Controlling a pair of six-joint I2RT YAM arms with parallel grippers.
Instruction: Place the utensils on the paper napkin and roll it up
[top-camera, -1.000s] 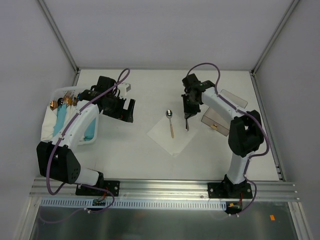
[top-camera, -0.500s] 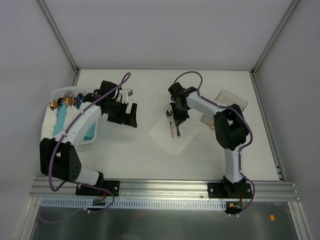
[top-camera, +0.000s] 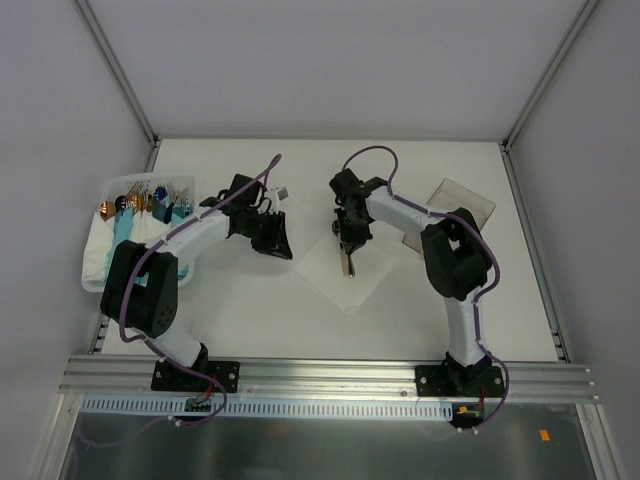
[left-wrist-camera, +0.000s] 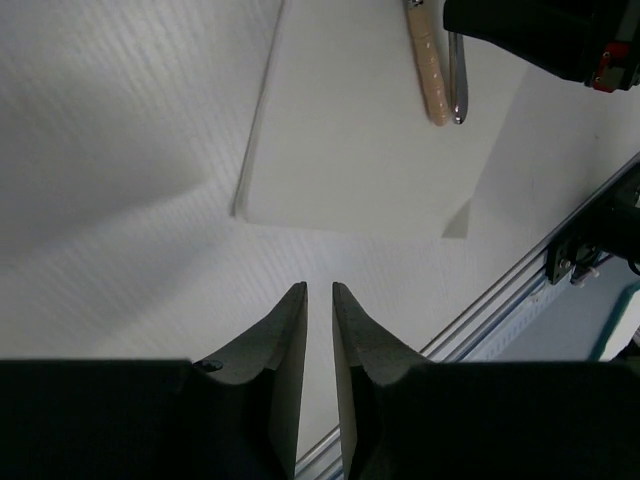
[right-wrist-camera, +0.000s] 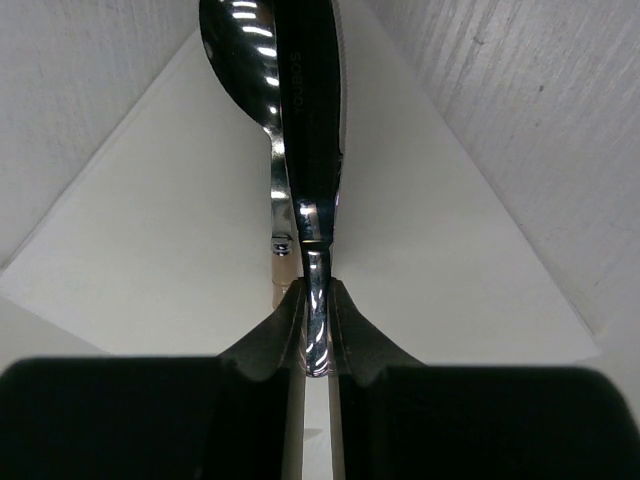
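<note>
The white paper napkin lies as a diamond at mid-table. On it rests a spoon with a silvery bowl and a coppery handle. My right gripper is shut on the handle of a shiny knife, which hangs low over the napkin just beside the spoon. From above, the right gripper hides most of both utensils. My left gripper hovers over bare table just left of the napkin, its jaws drawn together to a thin slit with nothing between them; from above the left gripper sits beside the napkin's left corner.
A white bin at the far left holds light-blue rolled bundles and several more cutlery pieces. A clear plastic tray stands to the right, behind the right arm. Frame rails run along the table's edges.
My left arm swung right from the bin toward the napkin and its jaws closed from wide open. My right gripper carried the knife left and down over the spoon.
</note>
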